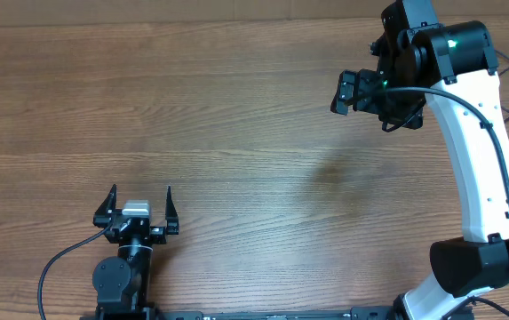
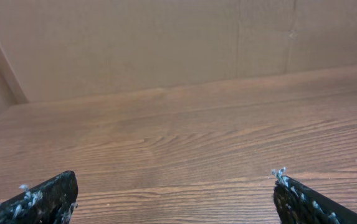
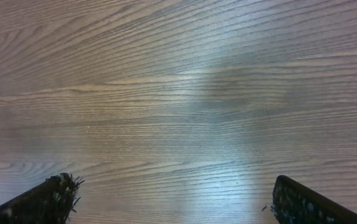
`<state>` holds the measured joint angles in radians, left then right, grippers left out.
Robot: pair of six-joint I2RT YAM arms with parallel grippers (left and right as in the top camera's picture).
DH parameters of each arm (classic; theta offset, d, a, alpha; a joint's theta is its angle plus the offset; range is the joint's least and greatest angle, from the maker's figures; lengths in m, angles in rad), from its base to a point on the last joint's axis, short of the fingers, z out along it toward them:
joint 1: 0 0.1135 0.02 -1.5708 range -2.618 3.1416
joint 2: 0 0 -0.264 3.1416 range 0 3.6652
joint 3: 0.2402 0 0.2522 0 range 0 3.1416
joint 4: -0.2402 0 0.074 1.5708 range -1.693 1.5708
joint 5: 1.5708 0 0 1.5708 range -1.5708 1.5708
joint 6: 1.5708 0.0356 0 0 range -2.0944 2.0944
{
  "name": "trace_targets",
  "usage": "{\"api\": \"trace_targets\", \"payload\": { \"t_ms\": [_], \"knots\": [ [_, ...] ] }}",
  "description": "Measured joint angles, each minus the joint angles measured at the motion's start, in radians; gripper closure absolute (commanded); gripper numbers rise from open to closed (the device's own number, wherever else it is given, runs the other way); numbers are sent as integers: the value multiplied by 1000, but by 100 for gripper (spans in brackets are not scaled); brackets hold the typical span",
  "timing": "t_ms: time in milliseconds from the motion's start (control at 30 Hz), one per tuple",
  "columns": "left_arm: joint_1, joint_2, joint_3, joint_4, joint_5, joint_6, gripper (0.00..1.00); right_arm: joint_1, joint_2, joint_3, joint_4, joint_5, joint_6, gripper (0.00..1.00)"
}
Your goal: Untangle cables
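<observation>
— Brown wood grain and little else, is that right? Where are the cables?

— At the right edge, partly hidden by the right arm. Only the overhead view shows thin black cords on the table. The black loop by the left arm's base is that arm's own wire. It is thicker and no part of the job.

— And the grippers?

— Both are spread wide and hold nothing. The left gripper sits low at the near edge, pointing across the table. The right gripper hangs over the far right part, aimed down at bare board.

— So what could go wrong?

— My guess is that, with the cords partly hidden, an arm could close on air or press its fingertips into the wood. The left one might also snag its own wire if that were mistaken for a cable, since it loops just beside the base. I'd say the untangling hasn't begun.

— The surface?

— Smooth planks with fine grain, a soft glare under the right wrist camera, and a dim darker patch. Thin cords would probably slide on it.

— The room?

— Little shows. The left wrist view has a plain tan wall rising at the table's far edge.
</observation>
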<state>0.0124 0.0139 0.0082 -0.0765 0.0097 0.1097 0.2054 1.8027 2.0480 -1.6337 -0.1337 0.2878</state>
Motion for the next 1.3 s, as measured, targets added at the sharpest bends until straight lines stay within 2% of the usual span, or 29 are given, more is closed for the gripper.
{"api": "trace_targets", "payload": {
  "t_ms": [433, 600, 700, 833, 1000, 1300],
  "knots": [
    [0, 0, 0, 0, 0, 0, 0, 0, 0, 0, 13, 13, 0, 0],
    [0, 0, 0, 0, 0, 0, 0, 0, -12, -40, 151, 39, 5, 0],
    [0, 0, 0, 0, 0, 0, 0, 0, -48, -137, 267, 46, 19, 0],
    [0, 0, 0, 0, -3, 0, 0, 0, -137, -351, 444, 49, 35, 0],
    [0, 0, 0, 0, -4, 0, 0, 0, -243, -563, 595, 56, 44, 0],
    [0, 0, 0, 0, -7, 0, 1, 0, -503, -944, 1047, 58, 50, 0]
  ]
}}
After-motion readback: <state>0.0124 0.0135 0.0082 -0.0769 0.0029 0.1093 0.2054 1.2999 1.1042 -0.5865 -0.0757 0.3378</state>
